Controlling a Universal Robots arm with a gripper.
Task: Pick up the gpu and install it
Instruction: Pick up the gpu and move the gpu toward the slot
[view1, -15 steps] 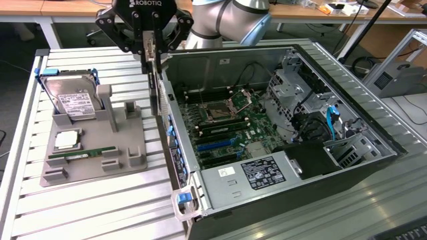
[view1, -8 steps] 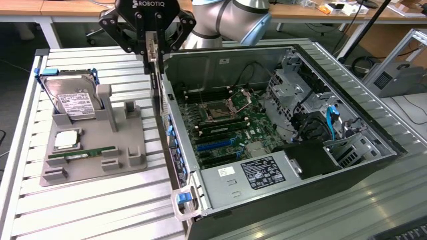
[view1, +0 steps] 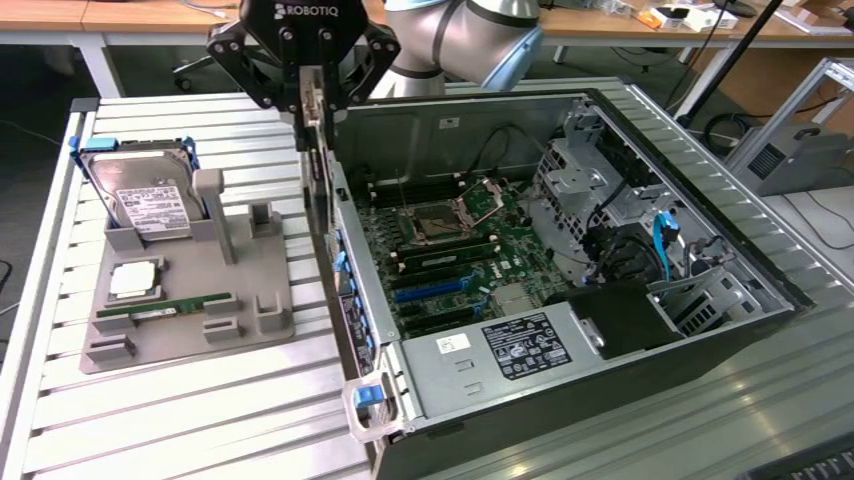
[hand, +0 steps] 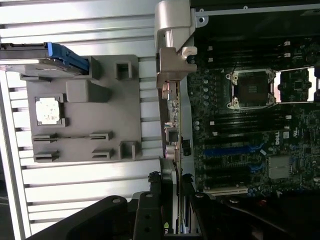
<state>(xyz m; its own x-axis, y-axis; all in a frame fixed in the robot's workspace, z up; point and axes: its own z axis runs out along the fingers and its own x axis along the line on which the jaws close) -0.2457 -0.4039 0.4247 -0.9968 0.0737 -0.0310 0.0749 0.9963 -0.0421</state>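
The gpu (view1: 318, 190) hangs upright and edge-on from my gripper (view1: 314, 105), a thin dark card with its silvery bracket (hand: 172, 30) at one end. The gripper is shut on the card's upper edge, and in the wrist view the fingers (hand: 150, 210) clamp it from both sides. The card (hand: 171, 100) hovers over the near side wall of the open computer case (view1: 667, 330), between the grey fixture (view1: 187, 300) and the motherboard (view1: 447, 250). It is clear of the blue expansion slots (view1: 427, 290), which lie towards the exterior view's right.
The grey fixture holds a silver hard drive (view1: 140, 190), a square processor chip (view1: 134, 280) and a green memory stick (view1: 167, 308). Inside the case are a processor socket (view1: 438, 222), drive cages (view1: 587, 170) and a power supply (view1: 521, 345). A slatted aluminium table (view1: 174, 420) lies beneath.
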